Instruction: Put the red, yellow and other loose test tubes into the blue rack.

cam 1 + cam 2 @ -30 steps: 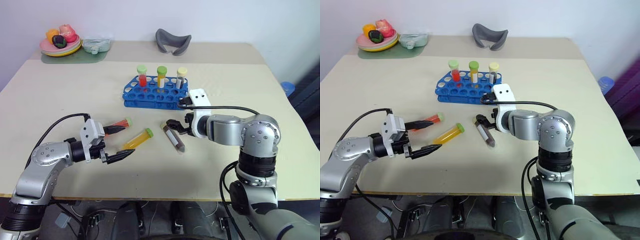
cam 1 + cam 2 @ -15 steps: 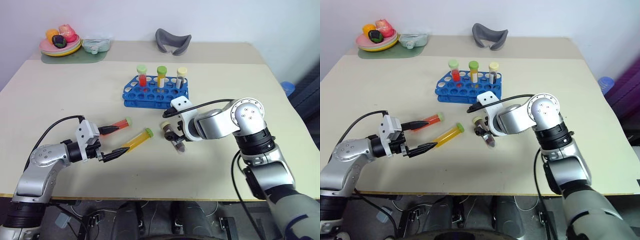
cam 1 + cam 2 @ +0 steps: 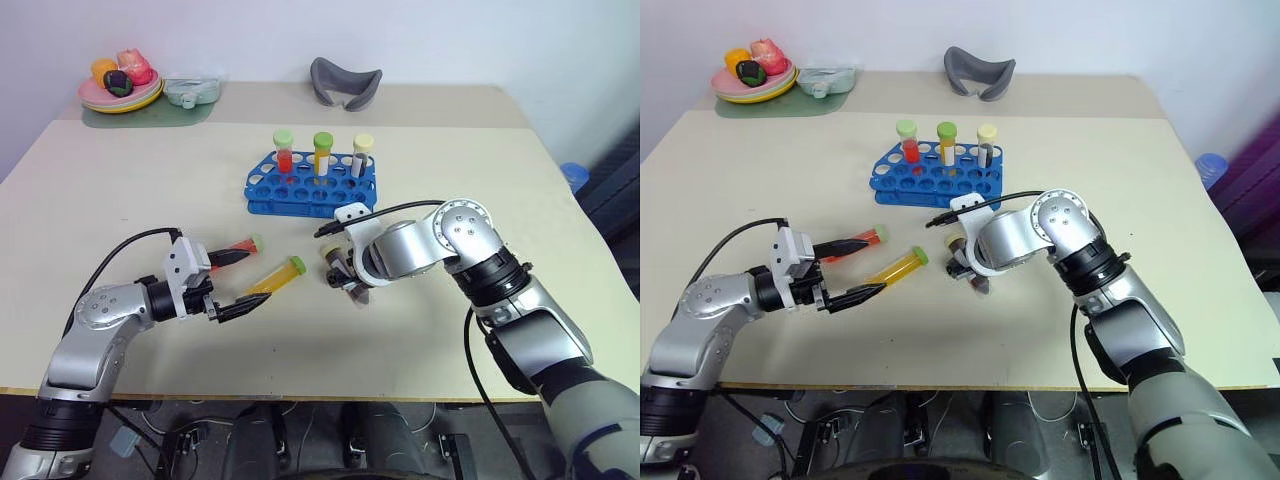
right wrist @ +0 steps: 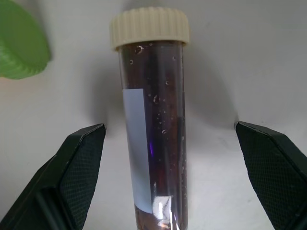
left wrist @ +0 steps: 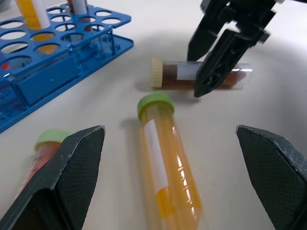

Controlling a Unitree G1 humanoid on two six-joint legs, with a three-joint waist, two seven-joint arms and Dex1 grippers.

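Right gripper (image 4: 168, 182): pointed steeply down over the brown tube (image 4: 153, 134); fingers spread wide, one on each side of the tube, nothing gripped
Left gripper (image 5: 168, 187): held low and nearly level above the table; fingers wide apart, holding nothing; the yellow-orange tube (image 5: 168, 167) lay between them on the table
Right wrist view: showed the brown tube's cream cap (image 4: 149, 26), its white label and small bubbles in the dark liquid; an edge of a green cap (image 4: 19, 43) sat just beside it
Left wrist view: showed the right gripper's black fingers (image 5: 220, 62) straddling the brown tube; the red tube (image 5: 45, 148) lay partly hidden behind one finger
Head views: showed the three loose tubes lying near one another in front of the blue rack (image 3: 312, 185); the red tube lay left of the yellow-orange one, the brown one to the right
Table (image 3: 110, 190): pale beige top, set against a white wall; a plate of toy food (image 3: 120, 85), a clear container (image 3: 193, 90) and a grey curved object (image 3: 345, 80) at the far edge
Count: three loose tubes lying flat; three capped tubes (image 3: 322, 150) standing upright in the rack's back row; one rack; two grippers
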